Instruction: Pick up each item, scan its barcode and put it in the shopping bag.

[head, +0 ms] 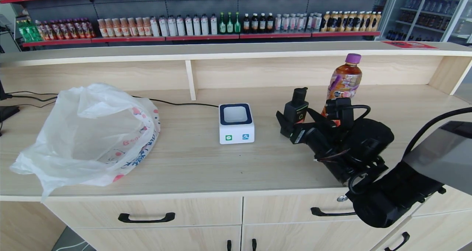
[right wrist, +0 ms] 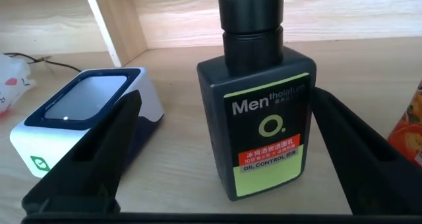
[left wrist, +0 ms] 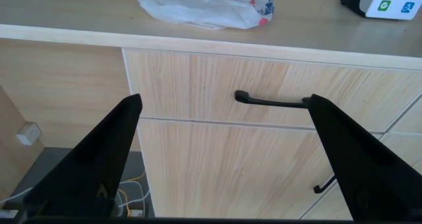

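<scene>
A black pump bottle (right wrist: pixel 260 112) is seen upright on the wooden counter (head: pixel 191 162), just right of the white scanner (head: pixel 236 122), and is flanked by the wide-spread fingers of the right gripper (right wrist: pixel 224 102), which are not closed on it. A purple-capped drink bottle (head: pixel 344 81) is set just behind it, and the shopping bag (head: pixel 92 133) is laid at the left, well apart. The left gripper (left wrist: pixel 224 100) is held before a drawer front (left wrist: pixel 198 85), its fingers spread wide.

pump bottle (right wrist: pixel 264 118) black, green | scanner (head: pixel 236 123) white, navy | bag (head: pixel 92 133) translucent white
</scene>
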You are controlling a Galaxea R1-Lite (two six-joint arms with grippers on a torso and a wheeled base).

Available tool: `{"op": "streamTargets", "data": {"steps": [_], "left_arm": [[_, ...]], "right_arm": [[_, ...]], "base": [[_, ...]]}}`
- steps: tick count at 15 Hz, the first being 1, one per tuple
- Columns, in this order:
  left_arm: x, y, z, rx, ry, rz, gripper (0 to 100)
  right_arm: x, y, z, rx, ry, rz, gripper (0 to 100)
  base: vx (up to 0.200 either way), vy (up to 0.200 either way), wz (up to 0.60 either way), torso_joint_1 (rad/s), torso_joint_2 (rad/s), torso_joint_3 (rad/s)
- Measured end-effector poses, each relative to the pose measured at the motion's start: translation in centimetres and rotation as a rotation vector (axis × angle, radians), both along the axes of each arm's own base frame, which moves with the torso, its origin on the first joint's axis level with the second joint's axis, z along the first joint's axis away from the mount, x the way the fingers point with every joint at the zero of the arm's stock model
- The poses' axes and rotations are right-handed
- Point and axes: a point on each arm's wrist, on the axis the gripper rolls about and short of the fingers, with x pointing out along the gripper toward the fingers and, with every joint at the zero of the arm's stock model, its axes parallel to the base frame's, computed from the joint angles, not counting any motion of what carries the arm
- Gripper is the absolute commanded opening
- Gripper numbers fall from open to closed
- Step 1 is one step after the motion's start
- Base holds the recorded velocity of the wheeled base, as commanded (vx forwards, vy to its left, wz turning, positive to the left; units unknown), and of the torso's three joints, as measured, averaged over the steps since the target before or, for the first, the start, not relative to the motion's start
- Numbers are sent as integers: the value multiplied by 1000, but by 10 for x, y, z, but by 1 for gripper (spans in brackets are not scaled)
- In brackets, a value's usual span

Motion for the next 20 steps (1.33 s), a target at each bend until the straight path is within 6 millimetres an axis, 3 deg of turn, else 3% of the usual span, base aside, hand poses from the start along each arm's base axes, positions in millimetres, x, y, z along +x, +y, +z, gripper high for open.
{"op": "streamTargets", "data": {"steps": [20], "left_arm": [[0,0,0,0,0,0,100]], "right_arm": [[35,5,-10,17,-40,-9,100]], "base": [[0,0,0,0,0,0]]}}
